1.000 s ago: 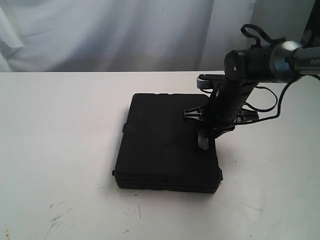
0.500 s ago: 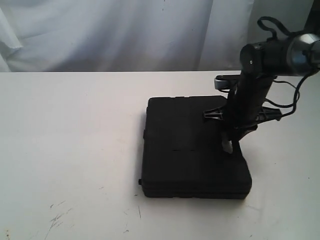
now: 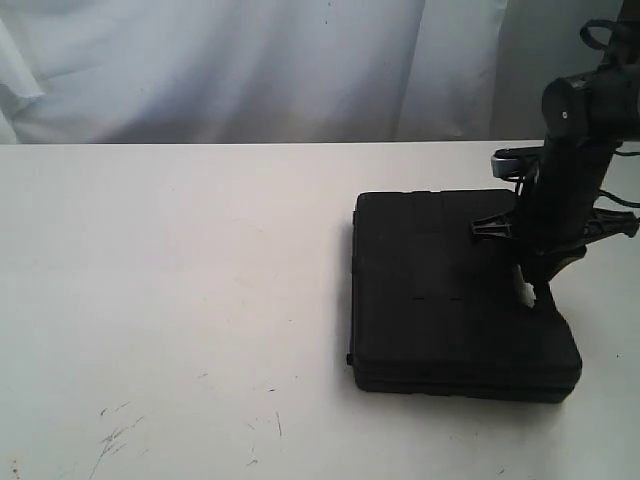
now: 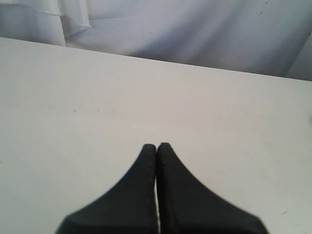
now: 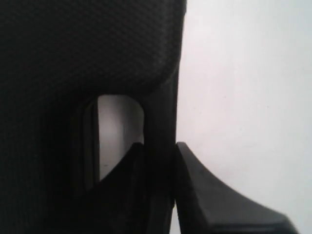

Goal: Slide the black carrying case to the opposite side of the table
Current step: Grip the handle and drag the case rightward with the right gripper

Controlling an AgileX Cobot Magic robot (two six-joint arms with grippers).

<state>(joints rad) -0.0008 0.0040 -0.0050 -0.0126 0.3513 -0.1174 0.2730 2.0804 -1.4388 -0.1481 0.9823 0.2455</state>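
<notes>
Clamping case handle point(image 5: 159, 114): right hand point(image 5: 158, 146).

A white curtain point(image 3: 250, 70) hangs in soft folds right behind the far edge of the table point(image 3: 150, 300). Toward the right it gives way to a greyer strip point(image 3: 550, 40), perhaps a shadowed sheet or a wall; it's hard to tell.

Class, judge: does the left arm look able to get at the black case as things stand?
Probably not readily. The black case lies far right, its handle clamped by the right gripper; the left gripper, shut, sees only table and backdrop.
</notes>
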